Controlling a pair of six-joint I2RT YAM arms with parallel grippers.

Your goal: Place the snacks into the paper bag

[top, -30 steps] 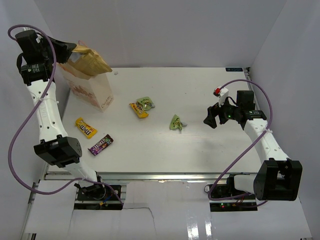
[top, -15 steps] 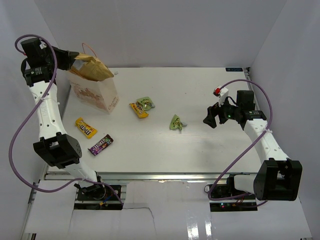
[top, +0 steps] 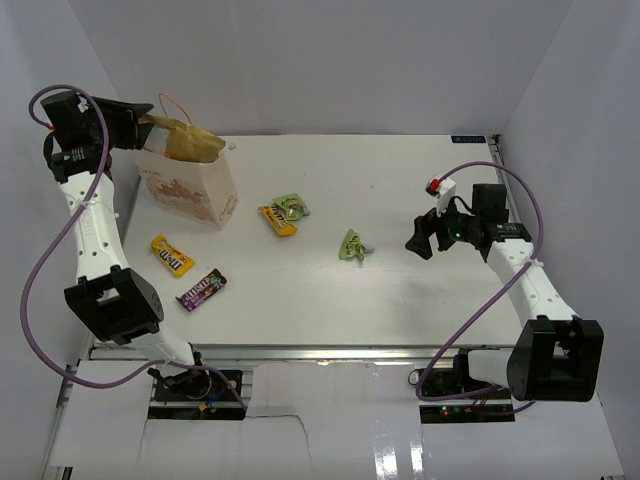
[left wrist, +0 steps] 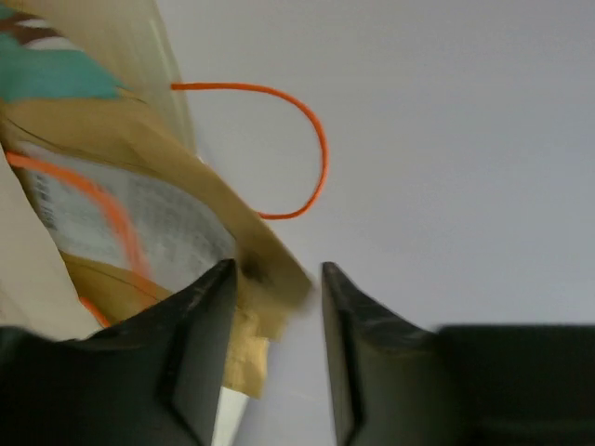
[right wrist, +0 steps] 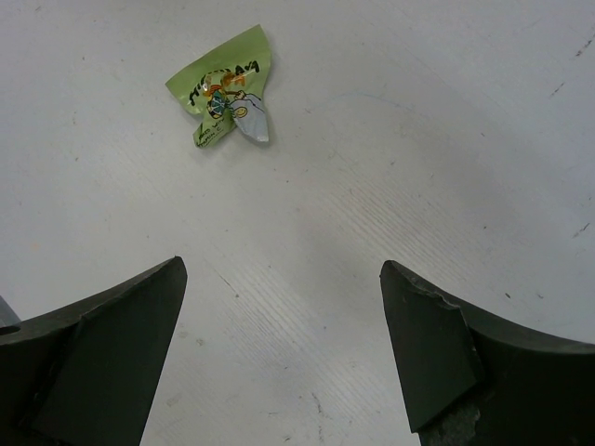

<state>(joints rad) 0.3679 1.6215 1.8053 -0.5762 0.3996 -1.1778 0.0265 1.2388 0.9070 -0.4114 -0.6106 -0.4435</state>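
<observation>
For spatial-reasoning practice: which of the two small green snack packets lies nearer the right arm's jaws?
The lone crumpled green packet mid-table; the other green packet lies farther left, beside a yellow packet.

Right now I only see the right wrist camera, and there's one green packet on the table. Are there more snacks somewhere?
Observer: Yes. The top view shows four more to its left: a second green packet, a yellow packet beside it, another yellow packet and a dark purple pack.
Operator: Where's the bag they go in?
Observer: The paper bag stands at the far left corner of the table.
Operator: What's the other arm doing?
Observer: The left fingers sit on either side of a corner of the big chip bag, which pokes out of the paper bag.
</observation>
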